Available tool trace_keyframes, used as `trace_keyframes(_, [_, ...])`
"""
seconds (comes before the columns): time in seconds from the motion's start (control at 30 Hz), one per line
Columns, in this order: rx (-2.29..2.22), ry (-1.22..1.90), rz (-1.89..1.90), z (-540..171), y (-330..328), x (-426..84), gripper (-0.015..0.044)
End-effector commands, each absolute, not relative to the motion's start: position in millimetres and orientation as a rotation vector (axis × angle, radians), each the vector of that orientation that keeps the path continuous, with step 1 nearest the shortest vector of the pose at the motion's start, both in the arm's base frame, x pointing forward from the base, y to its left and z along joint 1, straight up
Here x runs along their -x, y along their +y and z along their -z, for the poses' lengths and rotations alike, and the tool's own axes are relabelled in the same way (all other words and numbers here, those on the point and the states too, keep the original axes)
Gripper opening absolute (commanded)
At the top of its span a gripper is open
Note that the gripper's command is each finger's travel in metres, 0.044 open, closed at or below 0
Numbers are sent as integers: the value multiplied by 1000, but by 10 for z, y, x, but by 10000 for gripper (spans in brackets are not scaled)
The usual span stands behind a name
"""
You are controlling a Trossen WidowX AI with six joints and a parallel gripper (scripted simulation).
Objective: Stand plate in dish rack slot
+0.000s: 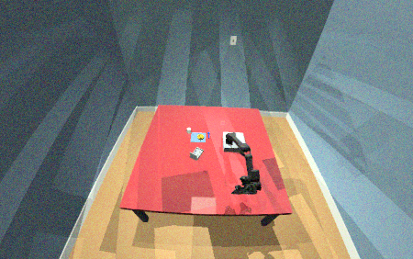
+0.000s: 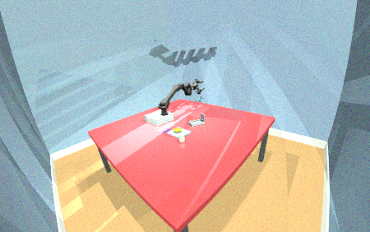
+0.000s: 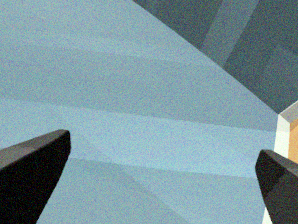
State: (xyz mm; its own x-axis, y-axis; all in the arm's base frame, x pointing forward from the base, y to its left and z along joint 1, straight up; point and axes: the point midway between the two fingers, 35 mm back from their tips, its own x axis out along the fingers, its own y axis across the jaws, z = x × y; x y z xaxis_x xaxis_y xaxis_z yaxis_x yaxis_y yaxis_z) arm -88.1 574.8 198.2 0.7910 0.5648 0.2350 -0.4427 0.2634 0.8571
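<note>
A small yellow thing (image 1: 200,137) (image 2: 177,130), which looks like the plate, lies on a light blue mat (image 1: 194,140) (image 2: 186,132); its exact shape is too small to tell. The pale grey dish rack (image 1: 197,153) (image 2: 196,122) stands beside the mat, with a taller panel at one end. No plate shows clearly in its slots, but they are small and blurred. My gripper (image 1: 246,189) (image 2: 202,85) (image 3: 164,149) is open and empty, raised well above the table and away from both plate and rack. Only the walls and a bit of floor show between its fingers in the wrist view.
The arm's base stands on a white block (image 1: 226,143) (image 2: 155,119). A white cup (image 1: 188,130) (image 2: 182,139) stands by the mat's corner. A thin blue item (image 1: 208,135) (image 2: 166,131) lies beside the mat, between it and the block. All stand on the red table (image 1: 151,184) (image 2: 164,177).
</note>
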Motion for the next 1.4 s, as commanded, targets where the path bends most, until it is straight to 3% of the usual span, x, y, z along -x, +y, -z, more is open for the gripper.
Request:
trace_keyframes(0.0, [-1107, 124, -683, -1987, 5754, 863, 400])
trace_keyframes(0.7, [-517, -71, -542, -2419, 5942, -1536, 400])
trace_keyframes(1.37, [71, 80, -365, -2276, 4943, -3583, 400])
